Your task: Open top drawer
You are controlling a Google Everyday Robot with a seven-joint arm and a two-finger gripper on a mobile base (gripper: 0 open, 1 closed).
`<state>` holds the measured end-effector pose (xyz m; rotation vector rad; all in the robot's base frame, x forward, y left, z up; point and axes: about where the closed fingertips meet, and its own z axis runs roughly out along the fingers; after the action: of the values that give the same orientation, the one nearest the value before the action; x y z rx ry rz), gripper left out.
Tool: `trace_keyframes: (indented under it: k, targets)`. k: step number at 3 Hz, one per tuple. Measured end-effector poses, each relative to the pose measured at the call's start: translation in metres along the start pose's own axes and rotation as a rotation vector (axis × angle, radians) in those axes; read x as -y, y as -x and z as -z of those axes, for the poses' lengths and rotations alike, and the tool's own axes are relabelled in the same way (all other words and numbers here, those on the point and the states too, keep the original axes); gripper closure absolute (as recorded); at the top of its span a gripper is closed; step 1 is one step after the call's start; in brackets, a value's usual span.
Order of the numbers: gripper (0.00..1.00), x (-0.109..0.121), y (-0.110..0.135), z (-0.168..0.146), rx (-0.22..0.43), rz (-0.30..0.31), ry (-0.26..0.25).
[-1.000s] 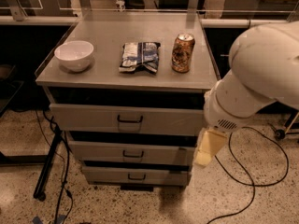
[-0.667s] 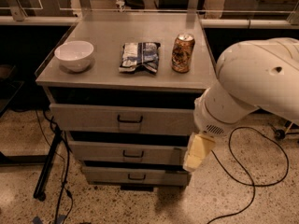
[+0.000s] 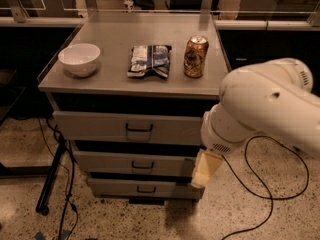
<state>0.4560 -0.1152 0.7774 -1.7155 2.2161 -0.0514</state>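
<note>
End effector point(image 3: 205, 169) further left, below top drawer point(image 3: 100, 126)

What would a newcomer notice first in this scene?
A bulky white robot arm fills the right side, its gripper hanging by the right end of the middle drawer. The grey top drawer with its dark handle sits just under the countertop, which carries a white bowl, a snack bag and a drink can, left to right.

Claw point(image 3: 204, 169) half-hidden under arm point(image 3: 270, 104)
</note>
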Motion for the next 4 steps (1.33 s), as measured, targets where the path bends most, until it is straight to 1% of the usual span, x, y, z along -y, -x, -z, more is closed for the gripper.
trace_keyframes:
  k: [1,2,4]
  targets:
    - [0.0,0.007,0.003,-0.041,-0.012,0.013,-0.037]
    - [0.0,0.017,0.006,-0.07,-0.017,0.026,-0.062]
    - [0.0,0.037,0.015,-0.093,-0.027,0.046,-0.079]
